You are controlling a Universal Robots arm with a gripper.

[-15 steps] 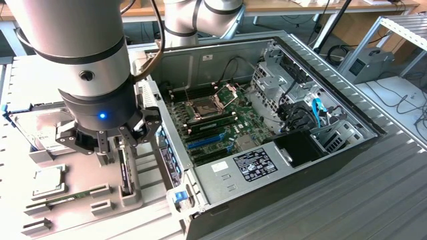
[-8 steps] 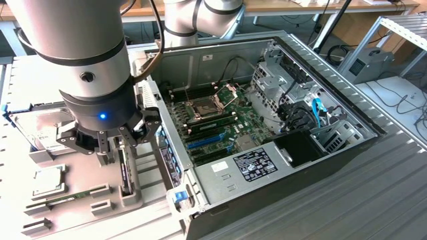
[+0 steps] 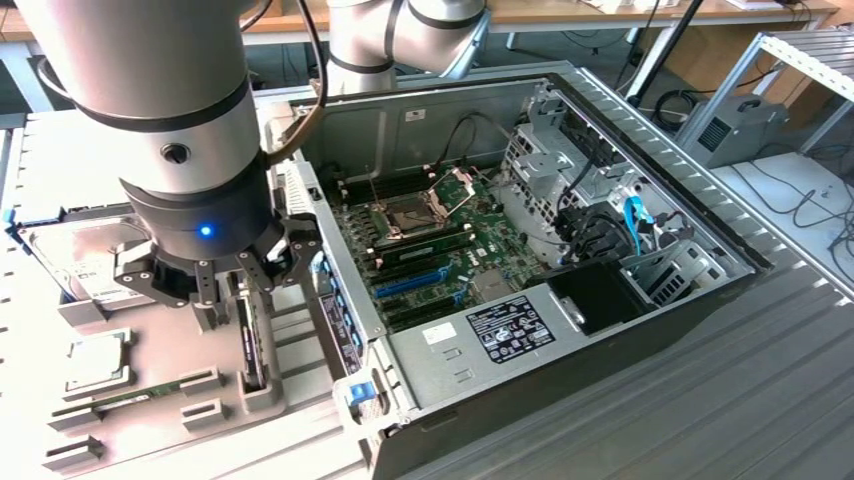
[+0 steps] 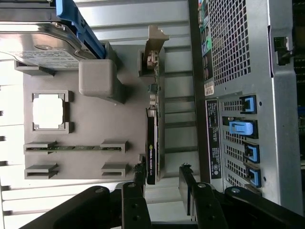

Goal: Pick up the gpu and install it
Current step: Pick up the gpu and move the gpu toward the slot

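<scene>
Claw: the claw [image 3: 230, 292] [image 4: 163, 188] is part open, its black fingers [image 4: 137, 193] apart and holding nothing.
Claw position: left of centre in the exterior view, on the end of the arm [image 3: 167, 110], directly over the gpu. In the wrist view one finger stands on each side of the card's line. Whether either finger touches the card cannot be told.
Gpu: the gpu [image 3: 250, 345] [image 4: 153, 143] stands on its edge in a slot of the grey holder [image 3: 174, 345] [image 4: 95, 126], in the lower left of the exterior view and just beside the computer case. It is seen edge-on, with its silver bracket [image 4: 155, 47] at the end away from the claw.
Holder's other parts: a hard drive [image 3: 83, 262] [image 4: 40, 47], a square processor chip [image 3: 94, 358] [image 4: 47, 110] and a narrow memory stick [image 3: 131, 397] [image 4: 71, 147], each in its own seat and well apart from the claw.
Computer case: the computer case [image 3: 627, 130] [image 4: 238, 57] lies open on the slatted surface [image 3: 747, 400], filling the centre and right of the exterior view. Its motherboard [image 3: 427, 240] is exposed.
Case rear: blue latches [image 4: 240, 127] sit along the perforated panel beside the gpu.
</scene>
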